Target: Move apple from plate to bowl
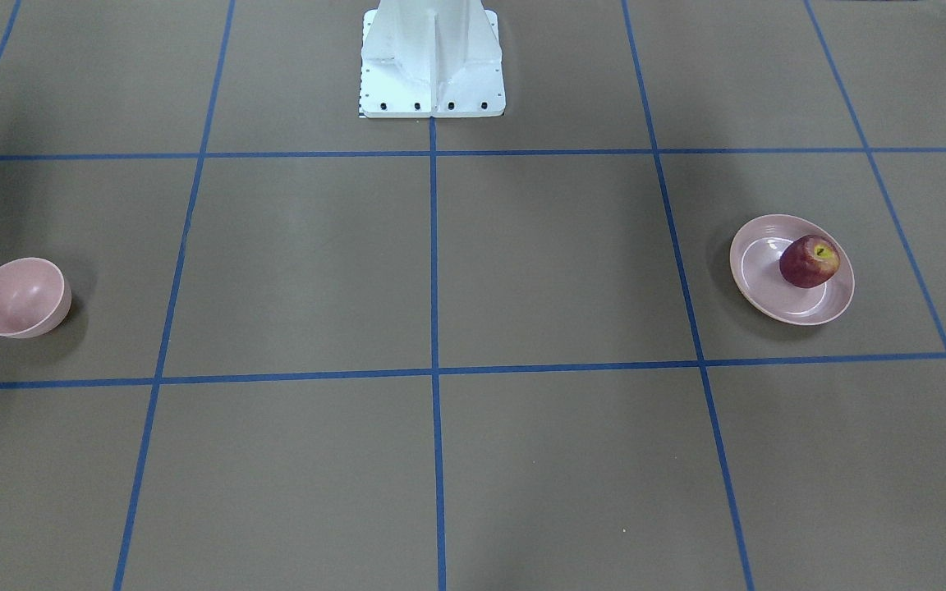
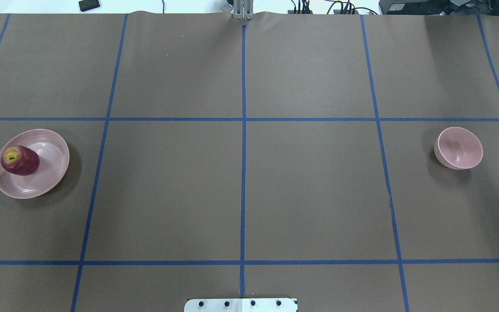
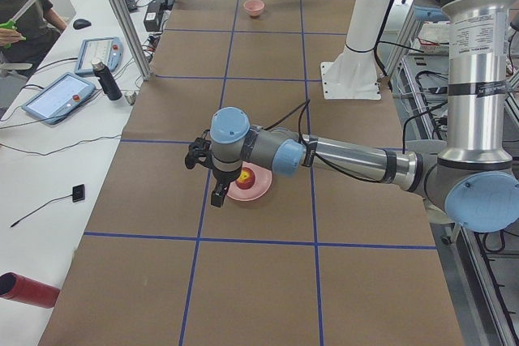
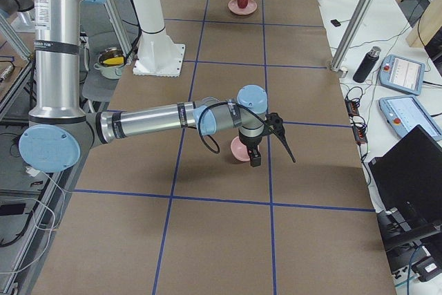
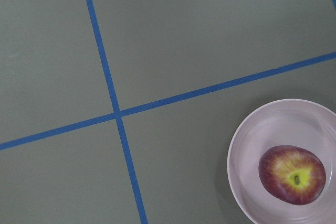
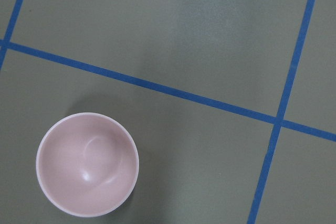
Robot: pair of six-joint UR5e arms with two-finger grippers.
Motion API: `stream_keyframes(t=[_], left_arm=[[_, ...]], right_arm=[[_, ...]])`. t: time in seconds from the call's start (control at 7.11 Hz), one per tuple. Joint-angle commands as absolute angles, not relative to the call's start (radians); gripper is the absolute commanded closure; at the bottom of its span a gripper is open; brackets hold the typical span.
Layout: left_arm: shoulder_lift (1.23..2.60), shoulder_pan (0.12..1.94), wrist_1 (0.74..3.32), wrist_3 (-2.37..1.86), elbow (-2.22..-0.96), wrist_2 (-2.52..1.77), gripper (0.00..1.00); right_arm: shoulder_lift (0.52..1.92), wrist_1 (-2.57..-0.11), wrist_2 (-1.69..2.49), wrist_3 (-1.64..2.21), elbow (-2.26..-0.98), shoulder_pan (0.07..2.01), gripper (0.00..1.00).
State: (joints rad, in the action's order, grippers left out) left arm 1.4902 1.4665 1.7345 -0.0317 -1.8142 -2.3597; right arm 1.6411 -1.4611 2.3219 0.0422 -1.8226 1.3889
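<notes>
The apple (image 5: 292, 174) sits in the plate (image 5: 247, 145), off-centre toward my left end of the table, with its yellow stem patch facing mostly up. My guess is it's firm and a bit hefty, with smooth waxy skin, so it'll want to roll or squirt out if I pinch it high or low. I'd come straight down and take it across the widest middle, with the stem between the fingers and only a modest squeeze so it doesn't bruise. My left gripper (image 3: 219, 194) hangs above the plate's edge, but from these views I can't tell if it's spread or closed. Same for my right gripper (image 4: 255, 157), up over the bowl (image 6: 86, 163), well apart at the other end.
</notes>
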Motion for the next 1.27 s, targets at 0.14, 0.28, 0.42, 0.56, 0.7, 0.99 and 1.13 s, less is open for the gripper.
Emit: stream_keyframes(t=[0.14, 0.28, 0.42, 0.56, 0.7, 0.99, 1.13], left_arm=[[1.488, 1.466, 1.749, -0.028, -1.812, -2.359, 0.02], [1.488, 1.466, 1.749, -0.028, -1.810, -2.359, 0.02], [1.488, 1.466, 1.752, -0.025, -1.795, -2.361, 0.02], [1.488, 1.466, 1.752, -0.023, -1.795, -2.359, 0.02], [1.488, 1.466, 1.753, -0.023, -1.798, -2.362, 0.02], [1.488, 1.466, 1.753, -0.025, -1.798, -2.361, 0.02], [1.489, 1.466, 1.753, -0.026, -1.805, -2.361, 0.02]], right_arm=[[1.649, -1.460, 2.296, 0.041, -1.832, 1.388, 0.00], [1.648, -1.460, 2.298, 0.035, -1.829, 1.387, 0.00], [1.646, -1.462, 2.304, 0.043, -1.827, 1.384, 0.00], [1.641, -1.460, 2.304, 0.037, -1.827, 1.367, 0.00], [1.641, -1.460, 2.301, 0.032, -1.825, 1.367, 0.00], [1.643, -1.459, 2.304, 0.038, -1.821, 1.367, 0.00], [1.646, -1.433, 2.306, 0.041, -1.819, 1.367, 0.00]])
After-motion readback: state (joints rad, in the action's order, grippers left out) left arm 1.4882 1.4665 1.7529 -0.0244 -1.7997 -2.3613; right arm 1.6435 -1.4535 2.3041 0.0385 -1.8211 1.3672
